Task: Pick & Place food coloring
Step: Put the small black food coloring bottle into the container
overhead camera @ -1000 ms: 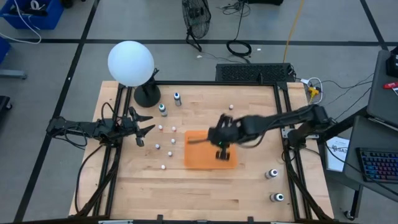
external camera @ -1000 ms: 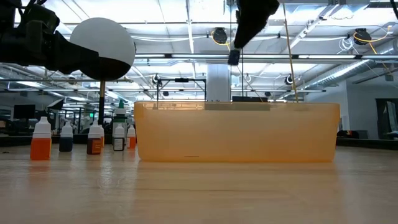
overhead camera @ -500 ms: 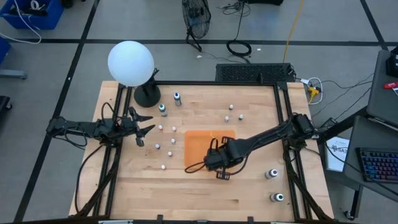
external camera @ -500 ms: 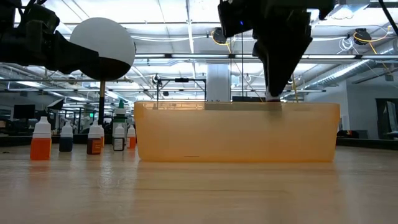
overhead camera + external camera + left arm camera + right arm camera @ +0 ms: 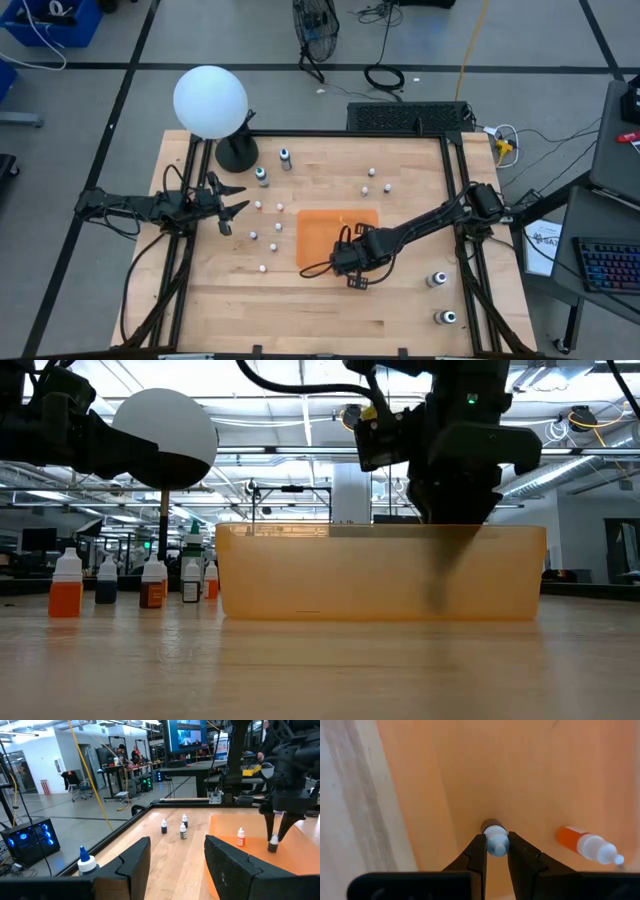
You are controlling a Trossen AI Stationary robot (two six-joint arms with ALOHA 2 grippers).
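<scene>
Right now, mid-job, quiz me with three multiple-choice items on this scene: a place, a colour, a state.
1. Where is the right gripper?
A. over the orange tray
B. beside the white globe
C. off the table

2. What colour is the liquid in the bottle lying in the tray?
A. blue
B. orange
C. green

3. The right gripper's fingers are:
A. wide open
B. empty and shut
C. shut on a small white-capped bottle

Answers: A, high view shows it over the tray; B, right wrist view shows orange; C, cap sits between them.
</scene>
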